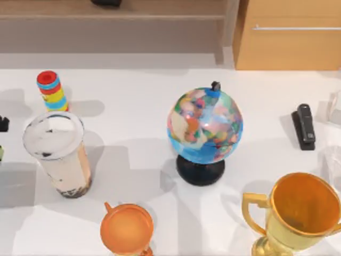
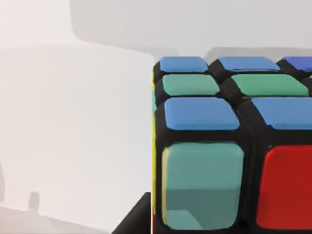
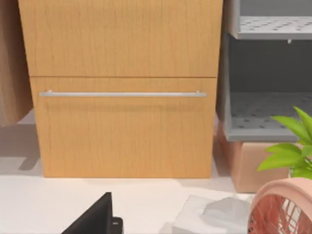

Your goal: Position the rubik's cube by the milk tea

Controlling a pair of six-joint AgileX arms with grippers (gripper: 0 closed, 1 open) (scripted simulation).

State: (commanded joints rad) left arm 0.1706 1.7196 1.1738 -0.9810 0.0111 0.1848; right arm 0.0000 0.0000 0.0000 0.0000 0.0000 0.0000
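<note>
The rubik's cube is very close in the left wrist view, showing blue, green, teal and red tiles between black grid lines and a yellow side edge, over the white table. A dark part of my left gripper shows at the table's far left edge. Just right of it stands the milk tea, a tall clear cup of beige tea with a white foamy top and dark pearls at its base. The right arm is parked off to the right.
Behind the milk tea is a stack of red, blue and yellow rings. A globe stands mid-table, an orange mug at the front, a gold trophy front right, and a black stapler at the right. A wooden drawer cabinet stands behind.
</note>
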